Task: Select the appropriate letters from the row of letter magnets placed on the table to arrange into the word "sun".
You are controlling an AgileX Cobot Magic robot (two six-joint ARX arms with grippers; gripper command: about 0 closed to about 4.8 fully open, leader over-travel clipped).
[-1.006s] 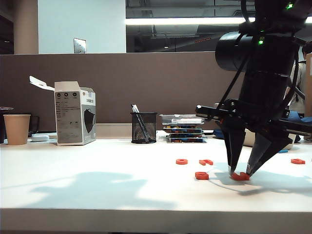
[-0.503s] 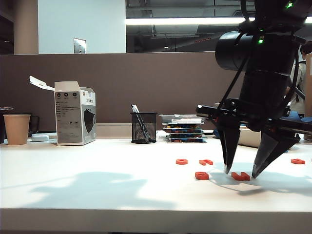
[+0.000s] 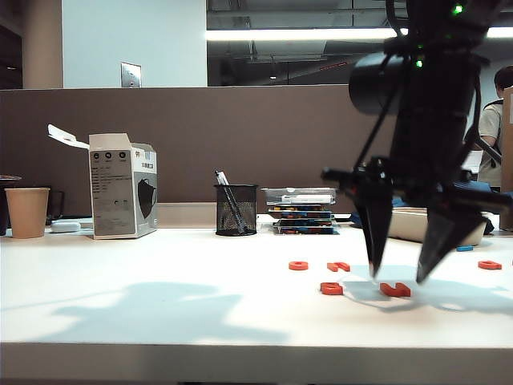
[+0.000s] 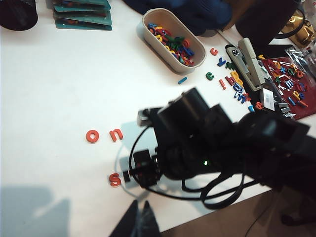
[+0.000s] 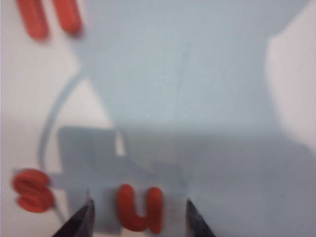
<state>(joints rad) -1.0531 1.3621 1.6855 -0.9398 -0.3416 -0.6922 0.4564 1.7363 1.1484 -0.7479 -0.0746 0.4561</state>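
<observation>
Right gripper (image 3: pixel 396 277) risen, open, orange-red u (image 5: pixel 139 208) apparently flat beside s (image 5: pixel 31 189)

Orange-red s (image 5: pixel 32 189) and u (image 5: pixel 139 208) lie flat, side by side, apart.

I saw a plain white table (image 3: pixel 160 321) with orange-red letters on it: an s (image 5: pixel 30 188) and a u (image 5: pixel 139 207) side by side, an o (image 4: pixel 92 136) and an n (image 4: pixel 116 134) behind the s. My right gripper (image 3: pixel 398 273) above the u was black, green lights glowing on its arm. The left gripper (image 4: pixel 138 222) looked dark, though little of it showed. Behind the o stood a black mesh pen cup (image 3: pixel 236 210), a white and grey box (image 3: pixel 123 186) and a tan paper cup (image 3: pixel 27 212). A cream tray (image 4: pixel 168 42) beyond the n held mixed blue, yellow, green and red letters.
</observation>
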